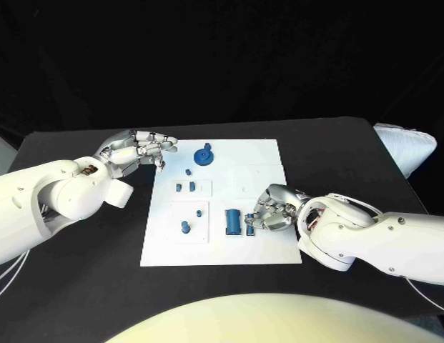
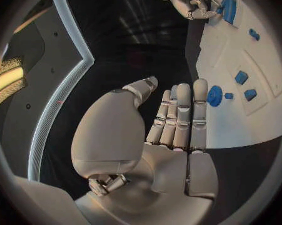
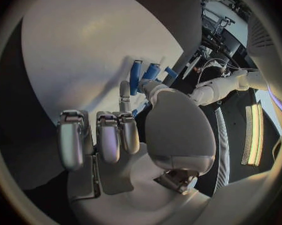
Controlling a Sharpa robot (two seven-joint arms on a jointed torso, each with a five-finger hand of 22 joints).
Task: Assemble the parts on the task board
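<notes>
The white task board (image 1: 222, 243) lies in the middle of the black table. My right hand (image 1: 273, 209) hovers over its right part, fingers curled; thumb and a finger pinch a small blue part (image 1: 251, 223) that stands beside a blue cylinder (image 1: 231, 221). In the right wrist view the fingertips (image 3: 124, 90) reach to the cylinder (image 3: 136, 77). My left hand (image 1: 139, 150) hovers at the board's far left corner, holding nothing; in its wrist view the fingers (image 2: 181, 115) lie straight. A round blue part (image 1: 205, 155) sits near the far edge.
Small blue parts sit on the board's left half: a pair (image 1: 186, 187), a single one (image 1: 188, 171) and another (image 1: 184, 227). A white object (image 1: 407, 143) lies at the table's far right edge. Bare black table (image 1: 88, 286) surrounds the board.
</notes>
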